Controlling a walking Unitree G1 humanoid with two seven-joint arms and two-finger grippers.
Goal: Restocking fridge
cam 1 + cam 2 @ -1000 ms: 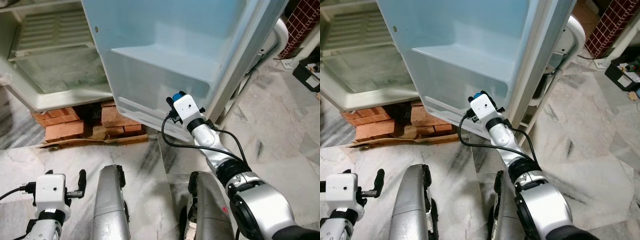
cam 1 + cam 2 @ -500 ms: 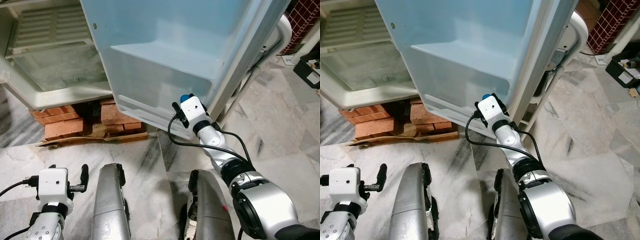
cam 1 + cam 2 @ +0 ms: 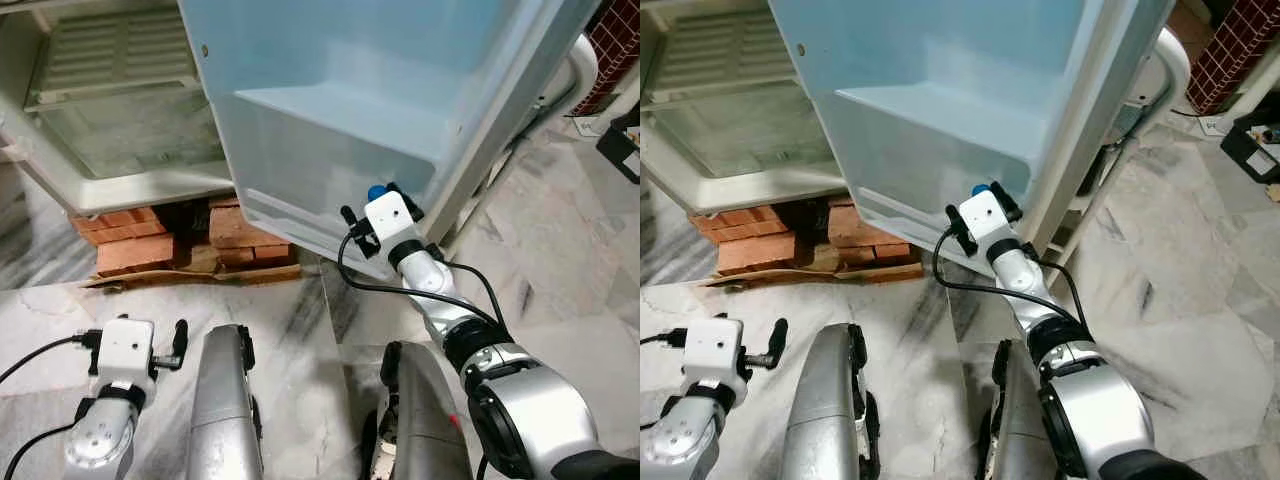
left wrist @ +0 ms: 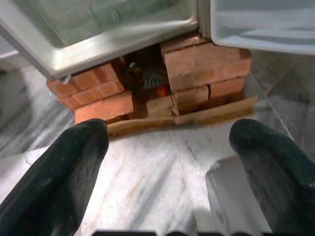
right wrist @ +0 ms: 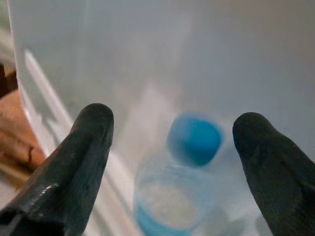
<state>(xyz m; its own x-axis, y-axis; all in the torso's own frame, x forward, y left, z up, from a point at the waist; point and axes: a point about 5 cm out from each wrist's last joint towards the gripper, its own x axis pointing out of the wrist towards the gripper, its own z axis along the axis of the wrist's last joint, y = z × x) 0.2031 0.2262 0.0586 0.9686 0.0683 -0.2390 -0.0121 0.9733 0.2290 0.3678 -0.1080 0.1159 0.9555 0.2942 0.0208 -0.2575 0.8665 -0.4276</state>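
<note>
Our right gripper (image 5: 172,147) hangs with jaws released around the bottle (image 5: 184,182), which sits low in the fridge door (image 3: 330,110) shelf, likely just stocked; left gripper (image 4: 167,162) idles, jaws released.

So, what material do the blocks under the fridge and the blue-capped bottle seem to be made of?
The reddish blocks look like fired clay brick: matte, rough, chipped edges. The blue-capped bottle seems clear plastic, glossy and see-through, though it is blurred.

Silver arms w/ black joints, white wrist boxes, black cables; blue spot just beyond right gripper, maybe a cap.
</note>
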